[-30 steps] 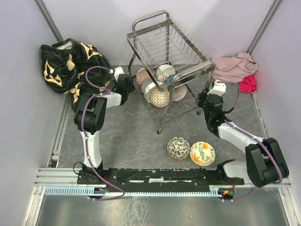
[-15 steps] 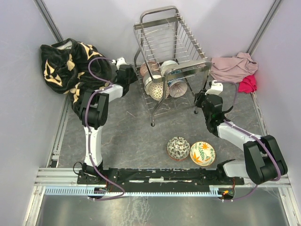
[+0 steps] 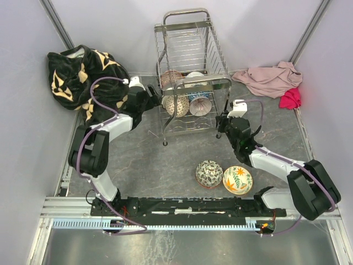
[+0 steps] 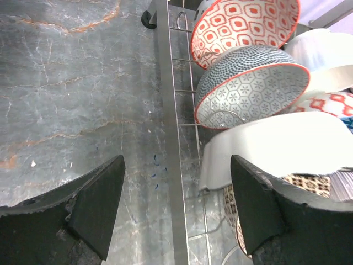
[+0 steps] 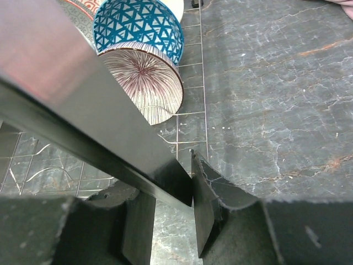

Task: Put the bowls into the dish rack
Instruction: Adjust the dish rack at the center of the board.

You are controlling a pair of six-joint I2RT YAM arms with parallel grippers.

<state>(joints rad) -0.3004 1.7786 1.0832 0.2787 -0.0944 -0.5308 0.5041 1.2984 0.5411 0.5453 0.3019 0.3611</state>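
1. Currently the left arm is seen stretched forward and to the right, with the left gripper (image 3: 153, 102) placed at the left side of the dish rack (image 3: 190, 52). The right arm is bent inward, and the right gripper (image 3: 222, 125) is set at the rack's near right post.
2. Left gripper: the fingers (image 4: 94, 204) are held wide apart. The rack's bottom rail lies between them, untouched.
3. Right gripper: the fingers (image 5: 207, 201) are pinched narrow on a flat rack bar.
4. From overhead, only the right fingertips are partly masked by the rack post. The racked bowls (image 3: 180, 105) overlap, so their number cannot be told.
5. The rack stands upright at the far middle of the table (image 3: 143, 160). A patterned bowl (image 3: 209, 173) and a leaf bowl (image 3: 237, 180) are seen side by side near the right forearm.
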